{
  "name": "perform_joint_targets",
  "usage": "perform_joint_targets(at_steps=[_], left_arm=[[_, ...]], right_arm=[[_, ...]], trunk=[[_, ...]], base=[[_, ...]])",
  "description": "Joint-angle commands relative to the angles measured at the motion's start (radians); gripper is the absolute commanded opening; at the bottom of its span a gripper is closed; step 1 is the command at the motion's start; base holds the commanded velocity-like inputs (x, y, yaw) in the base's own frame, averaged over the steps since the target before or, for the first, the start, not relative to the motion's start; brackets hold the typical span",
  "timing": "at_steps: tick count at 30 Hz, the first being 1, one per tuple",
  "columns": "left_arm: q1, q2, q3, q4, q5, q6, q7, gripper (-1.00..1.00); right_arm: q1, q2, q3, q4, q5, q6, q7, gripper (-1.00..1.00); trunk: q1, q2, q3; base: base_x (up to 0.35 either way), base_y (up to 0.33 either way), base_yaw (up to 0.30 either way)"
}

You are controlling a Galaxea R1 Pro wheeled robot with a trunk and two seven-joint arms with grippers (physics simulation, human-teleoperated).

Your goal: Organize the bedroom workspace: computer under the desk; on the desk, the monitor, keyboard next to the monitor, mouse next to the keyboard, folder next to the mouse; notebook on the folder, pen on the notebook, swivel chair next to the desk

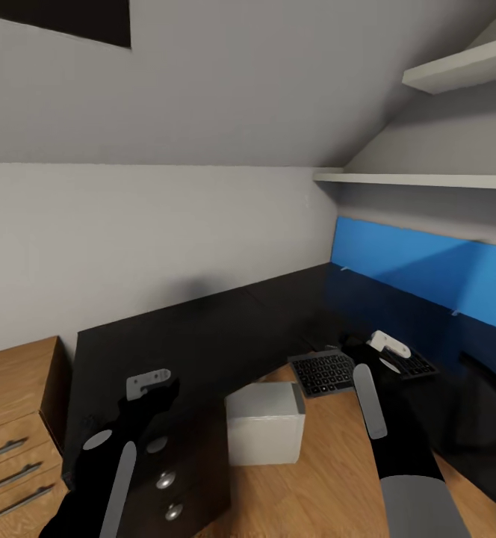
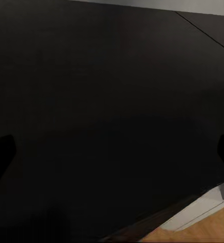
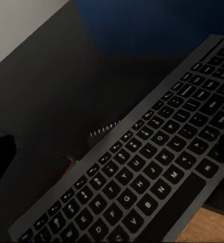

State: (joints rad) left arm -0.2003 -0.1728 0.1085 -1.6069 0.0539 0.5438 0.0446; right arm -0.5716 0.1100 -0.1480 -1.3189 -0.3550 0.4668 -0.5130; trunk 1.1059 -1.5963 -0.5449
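The flat grey keyboard [image 3: 142, 167] with dark keys hangs over the desk [image 1: 203, 336] edge. I cannot tell if the right gripper [image 1: 379, 355] holds it.

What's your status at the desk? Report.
Right gripper over the keyboard, grip unclear. Left gripper above bare desk, fingers apart, empty. Keyboard overhangs the desk edge. Computer on floor beside the drawers.

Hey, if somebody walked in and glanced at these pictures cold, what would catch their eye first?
Probably the bright blue panel along the wall behind the glossy black desk, on the right. Next, the keyboard, jutting over the desk's front edge beneath the right gripper. Then the light-grey computer, standing on the wooden floor in the desk's inner corner.
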Motion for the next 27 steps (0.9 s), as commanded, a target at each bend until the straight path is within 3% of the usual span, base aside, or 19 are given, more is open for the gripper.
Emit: perform_joint_targets(at_steps=[1, 18, 27], left_arm=[[-0.001, -0.001, 0.0, -0.001, 0.006, 0.005, 0.005, 1.0], [-0.001, -0.001, 0.0, -0.001, 0.006, 0.005, 0.005, 1.0], [-0.001, -0.001, 0.0, -0.001, 0.006, 0.006, 0.005, 1.0]], right_arm=[[-0.001, 0.001, -0.001, -0.001, -0.008, 0.003, -0.006, 1.0], [-0.001, 0.003, 0.002, 0.001, -0.01, 0.003, -0.005, 1.0], [-0.001, 0.004, 0.002, 0.003, -0.01, 0.003, -0.003, 1.0]], trunk=[[0.0, -0.001, -0.001], [0.0, -0.001, -0.001], [0.0, -0.001, -0.001]], base=[[-0.191, 0.0, 0.0], [-0.044, 0.0, 0.0], [-0.226, 0.0, 0.0]])
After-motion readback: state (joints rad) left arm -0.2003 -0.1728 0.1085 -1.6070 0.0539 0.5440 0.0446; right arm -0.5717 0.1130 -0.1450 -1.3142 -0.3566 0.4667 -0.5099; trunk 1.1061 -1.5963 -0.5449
